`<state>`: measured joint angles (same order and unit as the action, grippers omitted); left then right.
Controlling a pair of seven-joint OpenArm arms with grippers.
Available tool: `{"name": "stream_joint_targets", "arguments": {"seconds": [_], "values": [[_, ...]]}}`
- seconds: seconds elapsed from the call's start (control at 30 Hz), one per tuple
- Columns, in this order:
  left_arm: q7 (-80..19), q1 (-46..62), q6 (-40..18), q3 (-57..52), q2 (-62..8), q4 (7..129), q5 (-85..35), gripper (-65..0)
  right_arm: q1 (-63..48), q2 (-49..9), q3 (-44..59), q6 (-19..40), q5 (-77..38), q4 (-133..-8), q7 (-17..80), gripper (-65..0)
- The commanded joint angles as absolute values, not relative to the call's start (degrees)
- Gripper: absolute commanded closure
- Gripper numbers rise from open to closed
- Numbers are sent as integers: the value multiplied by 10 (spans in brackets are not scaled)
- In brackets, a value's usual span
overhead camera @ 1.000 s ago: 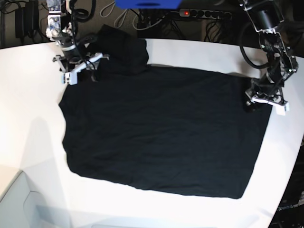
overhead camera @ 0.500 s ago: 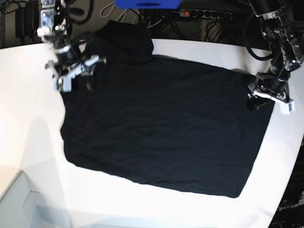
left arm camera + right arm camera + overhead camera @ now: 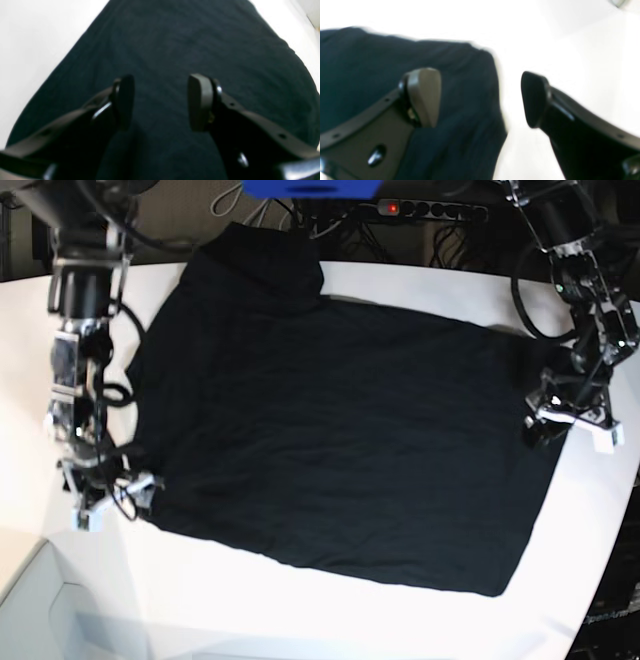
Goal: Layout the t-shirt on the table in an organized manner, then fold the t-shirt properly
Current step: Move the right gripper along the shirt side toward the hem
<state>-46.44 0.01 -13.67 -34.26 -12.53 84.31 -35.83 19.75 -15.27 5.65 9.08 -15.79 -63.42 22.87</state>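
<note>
The black t-shirt (image 3: 340, 440) lies spread flat on the white table (image 3: 60, 350), with one sleeve reaching over the far edge. In the base view my right gripper (image 3: 105, 495) hangs at the shirt's near-left corner. The right wrist view shows it open (image 3: 480, 97), one finger over the shirt's edge (image 3: 370, 62) and the other over bare table (image 3: 570, 37). My left gripper (image 3: 570, 425) stands at the shirt's right edge. Its pads are open (image 3: 161, 102) well above the cloth (image 3: 175, 37), holding nothing.
A power strip (image 3: 400, 208) with a red light, cables and a blue object (image 3: 310, 188) lie behind the table's far edge. The table's curved edge (image 3: 610, 530) runs close to the shirt on the right. A pale box (image 3: 40, 610) sits at the near left.
My right gripper has travelled from the far-left sleeve down the shirt's left edge to the near-left corner and opened wider. The left side of the shirt lies about where it was. The left gripper shifted slightly nearer.
</note>
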Motion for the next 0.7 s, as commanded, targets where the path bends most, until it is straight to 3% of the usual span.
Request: {"name": "stream_joint_targets", "arguments": {"seconds": [0.0,0.3,0.53,0.6,0.67], "values": [[-451,-9,-142,-344,-136,854,-368,-331,237,-167,48,90,-160,-605,204,-524],[-450,14,-142,-345,-136,851,-368,-331,343,-199,-99,90,-159,-304,-9,-527],[-450,14,-142,-345,-131,851,-368,-331,344,-177,-110,90,-159,-251,-77,-517],[-450,14,-142,-345,-131,850,-368,-331,344,-174,-110,90,-159,-251,-87,-461],[-450,14,-142,-345,-131,850,-368,-331,347,-165,-110,90,-159,-251,-94,-356]]}}
